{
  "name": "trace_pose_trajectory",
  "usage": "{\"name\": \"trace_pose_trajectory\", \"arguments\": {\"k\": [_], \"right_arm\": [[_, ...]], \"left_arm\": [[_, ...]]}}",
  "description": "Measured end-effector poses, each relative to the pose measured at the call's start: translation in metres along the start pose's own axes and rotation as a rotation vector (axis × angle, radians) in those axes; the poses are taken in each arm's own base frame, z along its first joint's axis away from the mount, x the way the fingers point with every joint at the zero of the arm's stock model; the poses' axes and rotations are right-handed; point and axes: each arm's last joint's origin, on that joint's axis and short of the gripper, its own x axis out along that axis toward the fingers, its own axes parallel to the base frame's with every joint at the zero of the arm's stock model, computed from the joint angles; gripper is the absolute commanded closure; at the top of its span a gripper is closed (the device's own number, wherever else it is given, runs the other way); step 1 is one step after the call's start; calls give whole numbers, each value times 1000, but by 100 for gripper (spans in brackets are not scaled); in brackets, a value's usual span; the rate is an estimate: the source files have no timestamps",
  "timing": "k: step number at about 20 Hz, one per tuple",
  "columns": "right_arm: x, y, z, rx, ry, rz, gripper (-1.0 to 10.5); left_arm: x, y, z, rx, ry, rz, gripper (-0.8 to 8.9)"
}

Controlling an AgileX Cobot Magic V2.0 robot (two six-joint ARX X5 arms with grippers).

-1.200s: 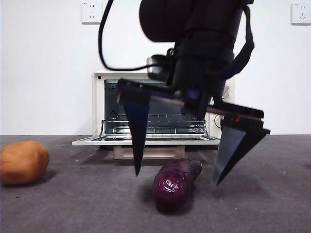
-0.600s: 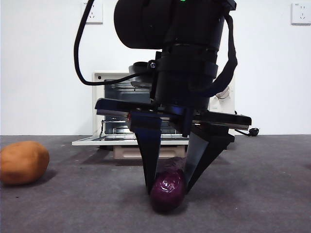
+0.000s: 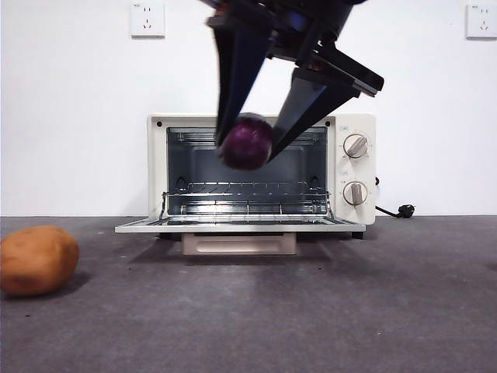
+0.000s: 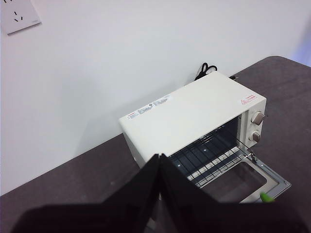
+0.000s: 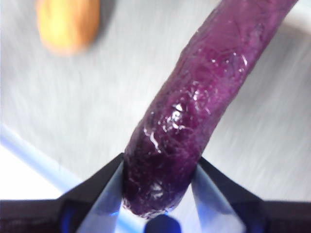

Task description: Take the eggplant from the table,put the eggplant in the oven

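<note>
You see the right end effector [image 3: 250, 148] clamped on the eggplant [image 3: 246, 143], its two jaws pressing opposite sides of one end, lifted clear of the table [image 3: 311, 311] before the open oven [image 3: 342, 128]. The left end effector [image 4: 159, 162], jaws pressed together, waits high above the oven. A potato-like lump [image 3: 37, 259] rests on the table.

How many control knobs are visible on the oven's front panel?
2: both on the cream-white toaster oven, on the panel beside its open door, the upper round knob directly above the lower round knob. None look hidden.
</note>
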Motion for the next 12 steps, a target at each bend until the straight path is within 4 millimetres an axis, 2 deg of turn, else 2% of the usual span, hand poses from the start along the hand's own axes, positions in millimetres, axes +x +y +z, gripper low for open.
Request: {"name": "trace_pose_trajectory", "arguments": {"k": [5,9,12], "right_arm": [[1,-51,34,105,-97,98,962],[11,-93,69,181,-174,124,962],[22,-110,97,199,-202,140,962]], "left_arm": [[0,-2,0,3,1,-10,820],[0,-3,0,5,1,-20,820],[0,-5,0,8,6,-32,820]]}}
